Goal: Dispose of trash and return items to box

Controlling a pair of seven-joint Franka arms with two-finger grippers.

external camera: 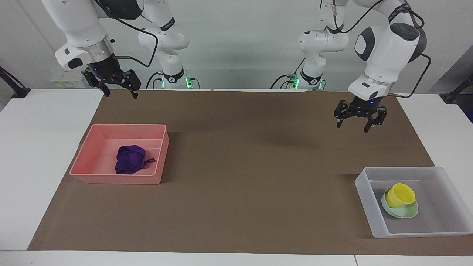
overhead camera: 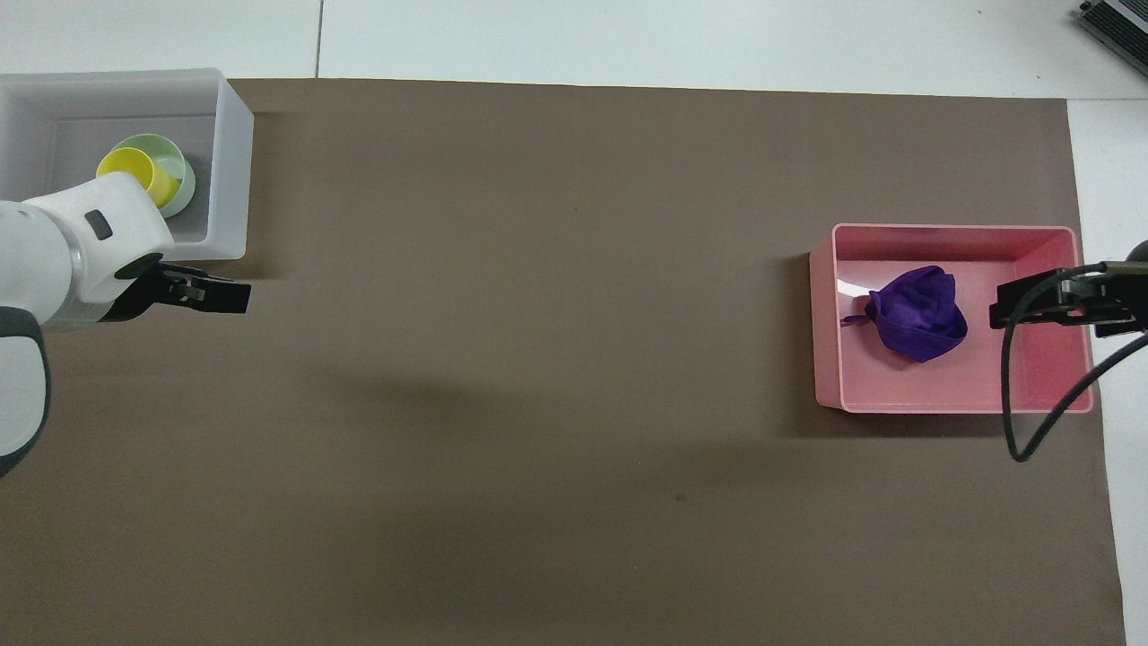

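**A:** White room, white worktop (external camera: 48, 155) with a big brown mat (external camera: 236, 166) over it. Looks like everything's already sorted? The purple rag (external camera: 129, 159) is lying in the pink tub (external camera: 118, 179) toward the right arm's end, and the yellow cup (external camera: 400, 194) sits tilted in the green bowl (external camera: 406, 212), both inside the clear box (external camera: 369, 207) toward the left arm's end.

**B:** Yeah. If anything needed regrabbing: the rag's probably soft and light, so pinch a fold on top. The cup and bowl look like light, stiff, slick plastic, so I'd go for a rim.

**A:** Anything in the way?

**B:** Only the tub and box walls. The left hand (external camera: 357, 119) is up over bare mat, fingers spread, holding nothing. The right hand (external camera: 117, 85) hangs high over the pink tub, also open and empty.
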